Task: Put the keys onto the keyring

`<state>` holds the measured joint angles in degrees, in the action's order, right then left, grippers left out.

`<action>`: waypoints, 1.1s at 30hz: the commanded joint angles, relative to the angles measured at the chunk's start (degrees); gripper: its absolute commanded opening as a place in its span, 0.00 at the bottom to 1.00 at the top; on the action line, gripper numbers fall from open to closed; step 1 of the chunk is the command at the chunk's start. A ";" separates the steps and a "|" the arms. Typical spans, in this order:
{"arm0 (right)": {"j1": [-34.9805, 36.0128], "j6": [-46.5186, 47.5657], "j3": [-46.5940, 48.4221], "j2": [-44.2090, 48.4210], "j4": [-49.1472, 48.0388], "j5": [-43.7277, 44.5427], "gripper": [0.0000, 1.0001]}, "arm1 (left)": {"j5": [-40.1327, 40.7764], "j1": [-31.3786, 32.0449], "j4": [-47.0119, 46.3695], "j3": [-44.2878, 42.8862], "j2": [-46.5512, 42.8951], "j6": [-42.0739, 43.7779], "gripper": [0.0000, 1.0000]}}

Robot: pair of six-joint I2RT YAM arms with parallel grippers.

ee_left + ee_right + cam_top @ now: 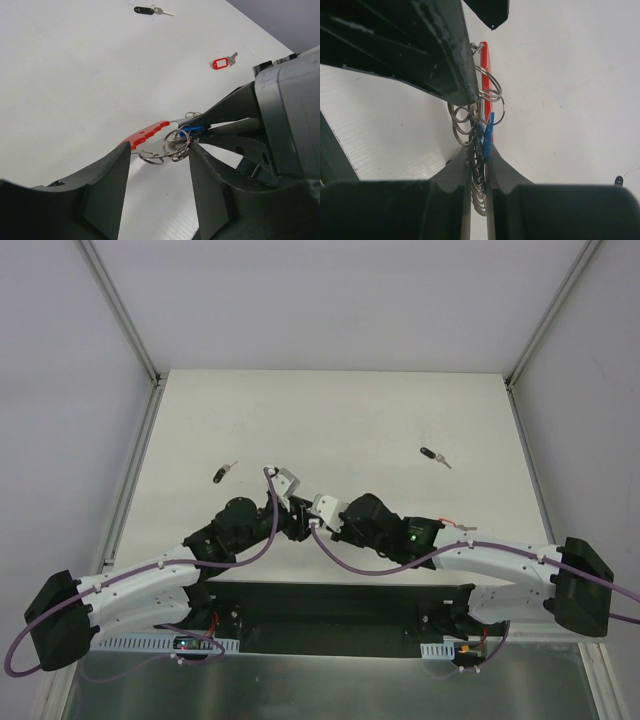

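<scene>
The right tool (479, 150) is pinched almost closed on the blue-headed key (488, 131) and the silver rings of the keyring (147, 132), holding them well above the desk (75, 75), near its middle. The keyring's red band sticks out away from that grip. The left tool (159, 150) stands about half open, one finger on each side of the rings, gripping nothing. A black-headed key (144, 10) and a red-tagged key (220, 63) lie apart on the desk farther off, and another dark key (225, 473) lies on the left side
</scene>
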<state>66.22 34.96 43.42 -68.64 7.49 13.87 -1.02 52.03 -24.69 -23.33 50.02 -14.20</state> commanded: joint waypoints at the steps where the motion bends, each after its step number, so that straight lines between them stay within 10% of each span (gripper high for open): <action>1: 0.84 -0.07 3.34 -0.53 0.77 -1.12 0.10 | 1.11 -0.79 -5.89 -1.10 0.96 2.32 0.49; 33: 0.84 -2.00 4.92 -0.35 2.36 -3.85 0.10 | 4.45 -0.79 5.00 -5.85 1.92 10.23 0.06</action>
<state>66.19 33.45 45.39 -69.45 8.69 12.69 -2.33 52.18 -21.12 -26.61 50.94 -7.22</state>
